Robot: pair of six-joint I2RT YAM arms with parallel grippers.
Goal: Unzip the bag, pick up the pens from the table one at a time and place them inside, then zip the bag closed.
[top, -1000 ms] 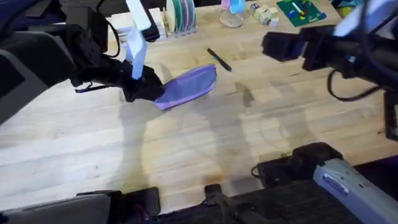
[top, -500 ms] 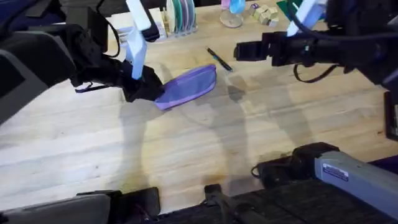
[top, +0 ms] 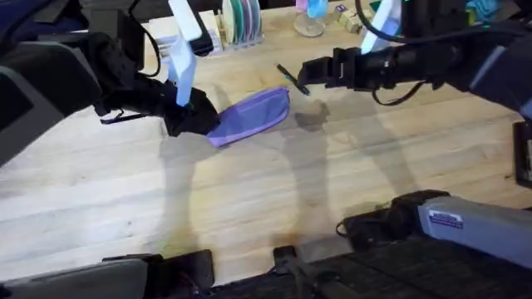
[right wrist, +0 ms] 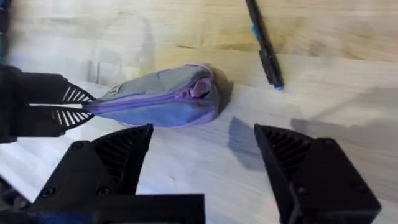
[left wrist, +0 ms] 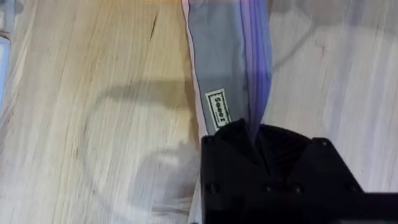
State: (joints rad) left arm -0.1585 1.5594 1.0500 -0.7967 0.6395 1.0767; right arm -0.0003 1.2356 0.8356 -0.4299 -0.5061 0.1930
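Left end effector (top: 193, 119) is clamped on the near end of the bag (top: 252, 115), holding it up off the desk (top: 249, 208); right end effector (right wrist: 202, 165) hangs wide open above the far end. Soft, limp fabric, so it'll bunch: take the small zipper tab, probably that lump at the tip. The pen (right wrist: 263, 43) lies just beyond, light and thin.

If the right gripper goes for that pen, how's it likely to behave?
The pen is thin and round, lying flat on the table, so it will likely roll if nudged sideways. It looks rigid and light. The open right gripper would probably need to close squarely across it.
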